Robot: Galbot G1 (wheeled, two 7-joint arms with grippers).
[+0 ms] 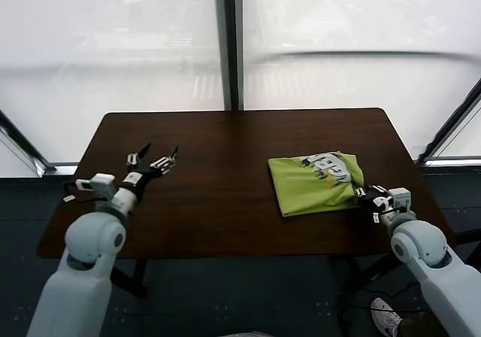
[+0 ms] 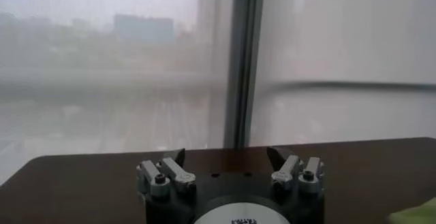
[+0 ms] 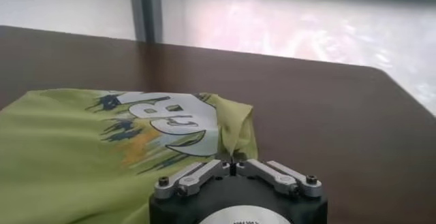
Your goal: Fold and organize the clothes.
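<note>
T-shirt [image 1: 314, 183]: lies folded into a compact, roughly square bundle on the right half of the table [image 1: 225, 138], printed graphic facing up toward the far right corner of the bundle; the placement suggests folding is largely done and the cloth has been set down where the right arm can reach it.

Right gripper [image 1: 366, 194]: sits at the near right edge of the shirt, touching or just beside the hem; in its wrist view the linkage bars meet in a shallow V at the centre, so I cannot tell from that angle whether the fingers are parted or pinched, nor whether any cloth is between them; its low position at the hem fits either a letting-go or a last tidy of that corner.

Left gripper [image 1: 154, 156]: hovers over bare wood on the left half, well apart from the shirt; fingers spread wide and holding nothing; probably parked there to stay clear while the other arm works alone.

Remaining work: likely only straightening the loose fold at the right corner.
</note>
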